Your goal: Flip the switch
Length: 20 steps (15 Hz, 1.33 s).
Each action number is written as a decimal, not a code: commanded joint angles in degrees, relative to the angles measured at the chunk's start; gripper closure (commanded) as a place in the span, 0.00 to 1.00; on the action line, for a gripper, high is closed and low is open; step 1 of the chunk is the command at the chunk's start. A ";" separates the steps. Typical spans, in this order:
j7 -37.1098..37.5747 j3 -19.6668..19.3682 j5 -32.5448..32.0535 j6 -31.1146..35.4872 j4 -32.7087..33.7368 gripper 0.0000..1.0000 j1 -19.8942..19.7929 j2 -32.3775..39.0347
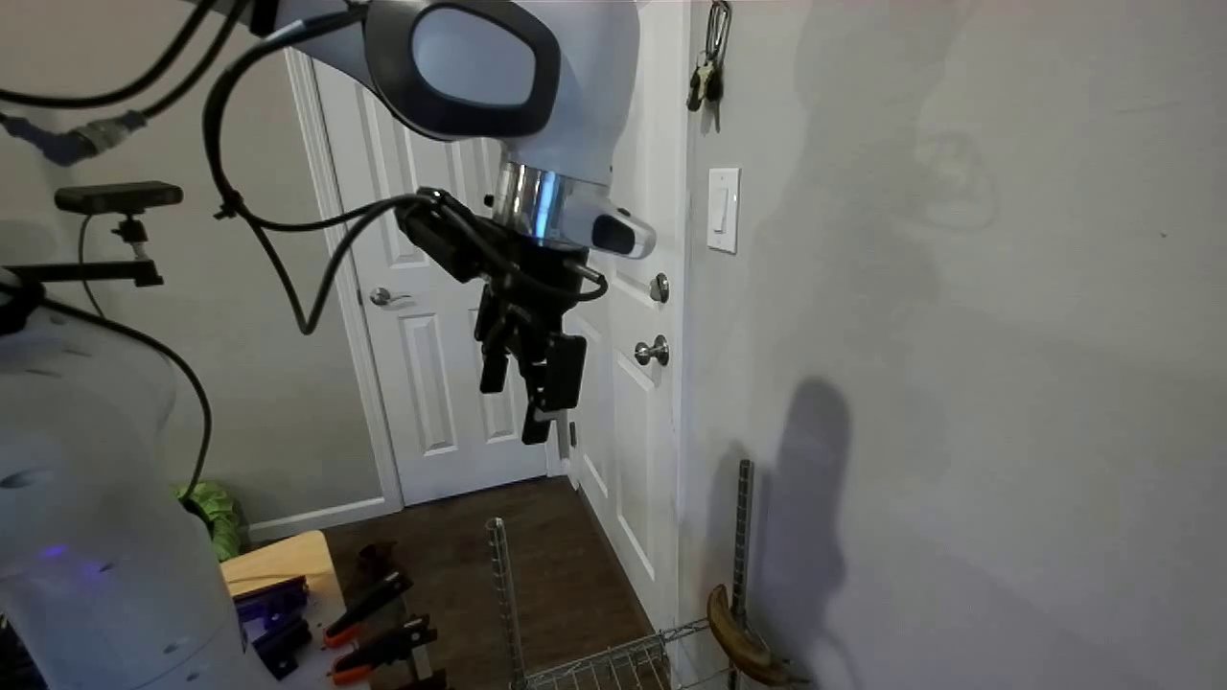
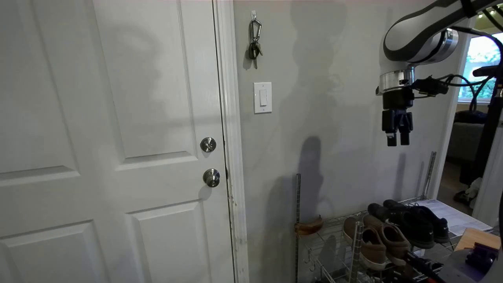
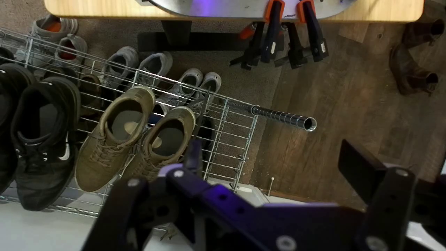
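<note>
White door [image 2: 98, 184]: panelled, at the far left of an exterior view, next to its white frame [image 2: 232, 137].
Deadbolt [image 2: 208, 144]: silvery and round, near the door's edge, above an equally silvery knob [image 2: 212, 178].
Keys [image 2: 254, 51]: to the right of the frame, hanging with a carabiner [image 2: 255, 30] on the grey wall [image 2: 267, 157].
Switch [image 2: 263, 97]: the thing I am to flip. It sits on the wall below the keys, white, set in an upright white plate [image 2: 257, 88], and shows in both exterior views. I cannot tell whether it is up or down.
Brown thing [image 2: 309, 226]: curved, lying by a post [image 2: 298, 196] at a corner of the wire rack [image 2: 356, 247]; what it is I cannot make out.
Brown shoes [image 2: 373, 253]: a laced pair, side by side on the rack.
My pincer [image 2: 398, 140]: it hangs in the air, pointing downward, well apart from the switch. Its fingers [image 2: 404, 135] stand apart; in the wrist view I see the end of the rack and the wooden floor [image 3: 303, 160] between them.
My arm [image 2: 408, 37]: white and dark, it spans from the upper right edge of an exterior view down to a silvery ring [image 2: 393, 80] just above the pincer.
Black shoes [image 2: 418, 230]: also on the rack, just right of the brown pair there.
Wooden board [image 2: 473, 237]: low at the right, near the rack, a dark purple thing [image 2: 482, 254] just beside it.
Window [image 2: 477, 59]: bright, at the far right, beyond the end of the wall.
</note>
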 commanded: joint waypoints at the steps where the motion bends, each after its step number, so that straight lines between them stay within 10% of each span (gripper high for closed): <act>1: 1.21 1.77 -0.13 2.32 -0.91 0.00 -0.88 0.12; 7: 10.18 10.99 -9.08 21.12 -8.23 0.00 -0.35 1.15; 20: 17.26 19.69 -15.89 32.55 -9.24 0.00 3.02 8.72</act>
